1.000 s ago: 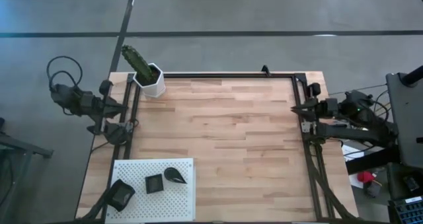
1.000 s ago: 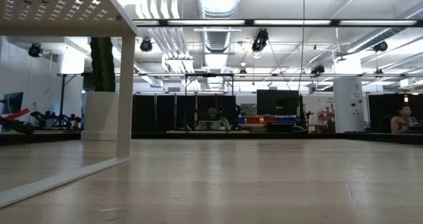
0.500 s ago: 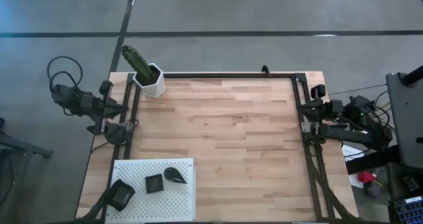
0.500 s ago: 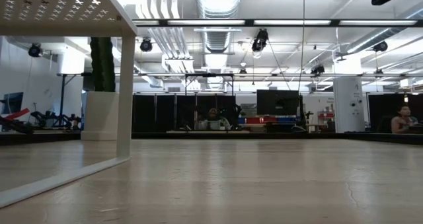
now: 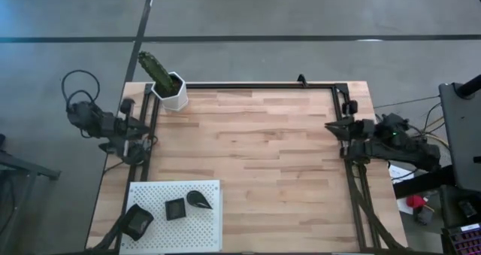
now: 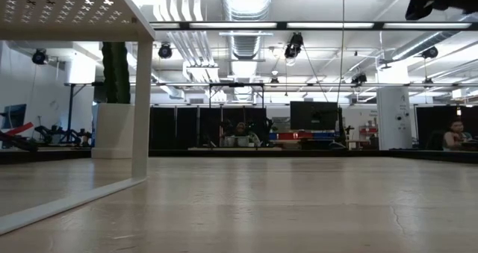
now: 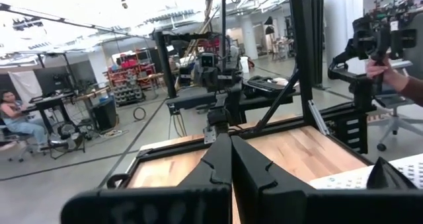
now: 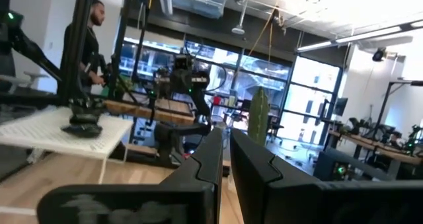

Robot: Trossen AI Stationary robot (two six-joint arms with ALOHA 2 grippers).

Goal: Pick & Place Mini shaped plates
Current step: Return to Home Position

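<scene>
Mini shaped plates sit in three dark spots on top of the white shelf. Left arm is moving just beyond the shelf, over the bench edge. Right arm is well apart from the shelf, across the bench. Both sets of jaws are pinched together, holding nothing. For homing I'd fold in slowly and never swing over the shelf.

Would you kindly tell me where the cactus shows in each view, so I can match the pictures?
High view: cactus at the table's upper left corner.
Low view: at the left, beside the leg of the white board.
Left wrist view: not in it.
Right wrist view: near the middle, across the table.
Shared landmark: the white board, in all four views.
</scene>
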